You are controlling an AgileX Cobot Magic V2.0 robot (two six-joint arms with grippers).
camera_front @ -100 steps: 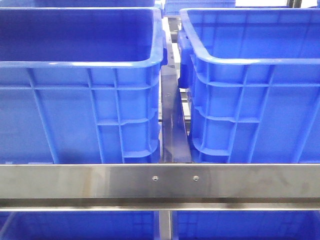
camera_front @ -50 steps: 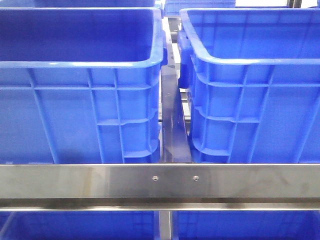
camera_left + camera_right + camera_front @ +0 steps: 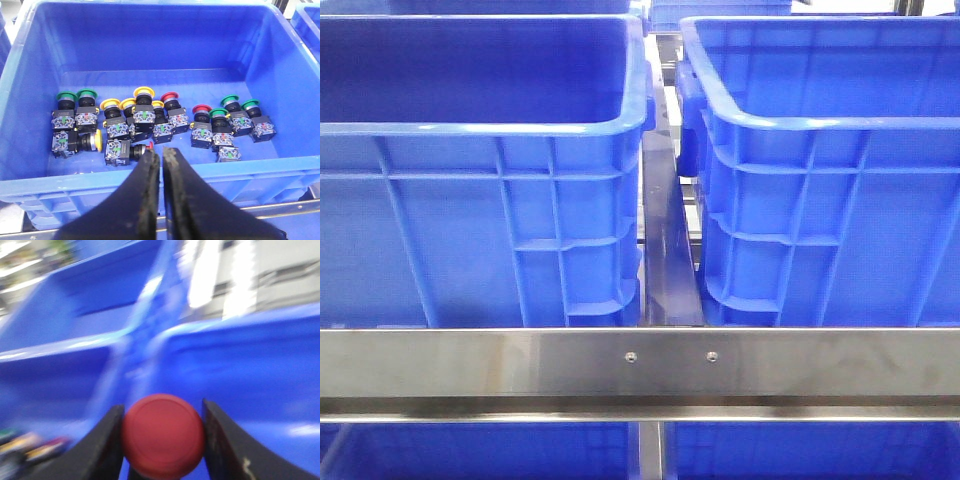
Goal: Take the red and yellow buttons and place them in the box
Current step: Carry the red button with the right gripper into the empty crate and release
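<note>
A red button point(image 3: 163, 436) is pinched between the fingers of the right gripper point(image 3: 163, 440), its round cap facing the wrist camera and filling the gap between the two dark pads; a grip across the body below the cap is judged likely, since the cap is left free and unmarked. The right wrist view is heavily blurred, so blue bin walls point(image 3: 240, 365) are made out around the load, but which bin lies below it cannot be told. A carry toward the target box is judged to be in hand.

Over on the left wrist view, the left gripper point(image 3: 161, 159) is seen with its fingers pressed almost together, nothing between them, poised above the near rim of the supply bin point(image 3: 150, 45). That stance, tips aimed down at the cluster, is read as a wait before the next pick. Inside this bin the buttons are gathered along the floor: yellow-capped ones point(image 3: 143, 93) near the middle, red-capped ones point(image 3: 170, 97) just beside them, green-capped ones point(image 3: 66, 96) at both ends. One yellow button point(image 3: 98, 140) lies on its side. Several red and yellow pieces remain, so the task is judged far from finished.

From the front view only blue crates point(image 3: 480, 170) and a steel rail point(image 3: 640, 362) are shown; no arm and no contents are visible there
</note>
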